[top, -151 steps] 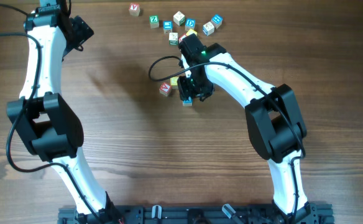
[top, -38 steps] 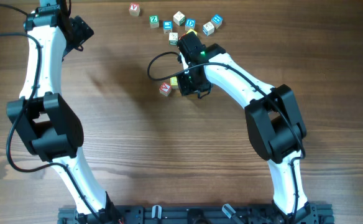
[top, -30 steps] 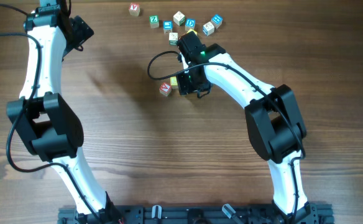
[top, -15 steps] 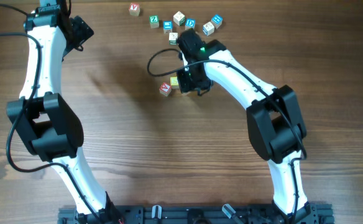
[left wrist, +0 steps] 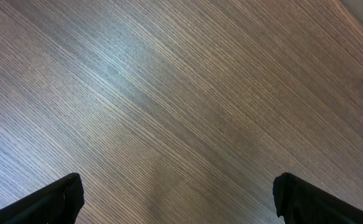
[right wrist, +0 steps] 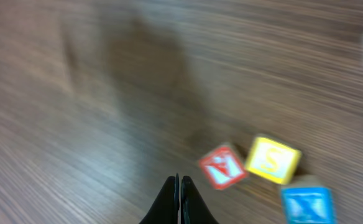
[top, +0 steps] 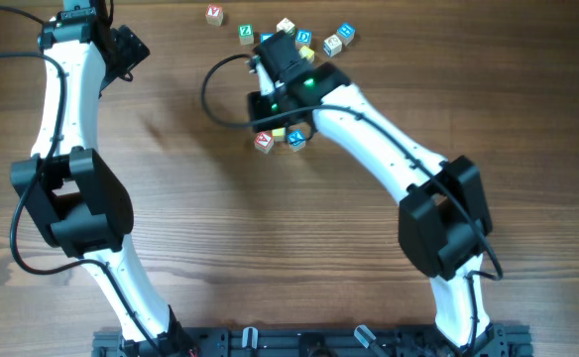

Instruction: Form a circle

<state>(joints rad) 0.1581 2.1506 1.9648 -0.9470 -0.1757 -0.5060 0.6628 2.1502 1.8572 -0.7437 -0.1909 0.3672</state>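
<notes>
Right gripper [right wrist: 179,186] is pulling away from the red-lettered cube [right wrist: 222,167], jaws just snapped shut empty, left gripper [left wrist: 178,198] idling wide open; circle [top: 280,135] is looking unfinished.

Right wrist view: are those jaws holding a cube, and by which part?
Nothing is held: the right gripper has its jaws shut together, empty; the red-lettered cube lies apart from it.

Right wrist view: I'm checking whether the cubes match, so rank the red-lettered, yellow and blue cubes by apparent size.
1. Yellow cube, slightly the largest.
2. Red-lettered cube, a little smaller.
Blue cube: not ranked, because the frame's bottom edge cuts it off. Its visible width looks about like the red one's. Blur makes the differences unsure.
</notes>
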